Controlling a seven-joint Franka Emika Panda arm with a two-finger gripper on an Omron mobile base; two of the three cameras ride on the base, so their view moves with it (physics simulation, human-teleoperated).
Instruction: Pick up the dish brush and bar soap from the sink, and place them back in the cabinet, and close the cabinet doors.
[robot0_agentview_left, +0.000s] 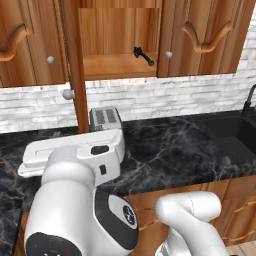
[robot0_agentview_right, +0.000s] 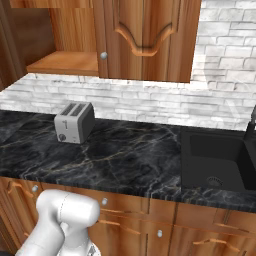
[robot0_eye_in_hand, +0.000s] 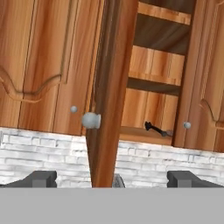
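You're looking at a reddish-brown wood-grain cabinet (robot0_agentview_left: 117, 30) holding a black dish brush (robot0_agentview_left: 143, 56). Its cabinet doors (robot0_eye_in_hand: 107, 87) carry round silver knobs. At six o'clock below runs a white-grey brick backsplash (robot0_agentview_left: 165, 100), then the black gold-veined marble counter (robot0_agentview_right: 125, 155), silver toaster (robot0_agentview_right: 74, 121), black sink (robot0_agentview_right: 215, 160).

cabinet (robot0_agentview_left: 118, 35): reddish-brown wood, smooth grain
cabinet doors (robot0_agentview_left: 80, 65): wood, round silver metal knobs
desk (robot0_agentview_right: 125, 155): glossy black marble
toaster (robot0_agentview_right: 74, 122): brushed metal
dish brush (robot0_agentview_left: 143, 56): matt black

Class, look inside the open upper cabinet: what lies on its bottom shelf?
The dish brush lies on the cabinet shelf, near its right side. No bar soap shows there; the open door covers the shelf's left part.
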